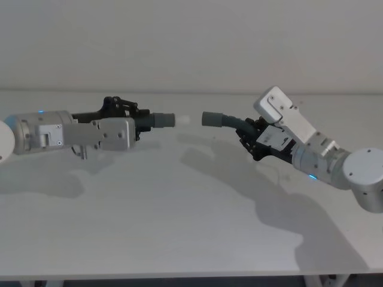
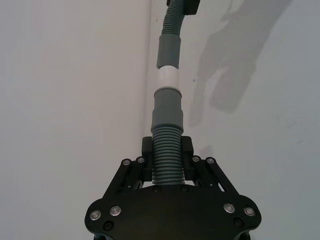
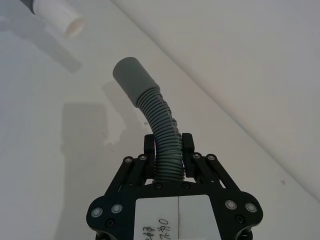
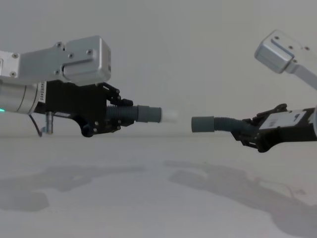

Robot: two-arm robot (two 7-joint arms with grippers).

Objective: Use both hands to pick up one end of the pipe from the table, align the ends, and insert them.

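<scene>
Left gripper (image 1: 133, 118): we hold it clamped on the straight piece (image 1: 157, 121) by its ribs, above the table (image 1: 179, 209), leaving the end free.
Right gripper (image 1: 251, 139): clamped on the curved piece (image 1: 230, 122) likewise.
Axes, head view: white spigot (image 1: 184, 119) points to 3 o'clock, open cuff (image 1: 209, 118) to 9 o'clock, near but apart.

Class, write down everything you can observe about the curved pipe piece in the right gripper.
The curved pipe piece is dark grey ribbed flexible hose, plastic-looking, ending in a smooth grey cuff. The right gripper clamps its ribbed part between black fingers, clear of the table. Its cuff points at the white spigot of the straight piece, with a gap between them.
</scene>
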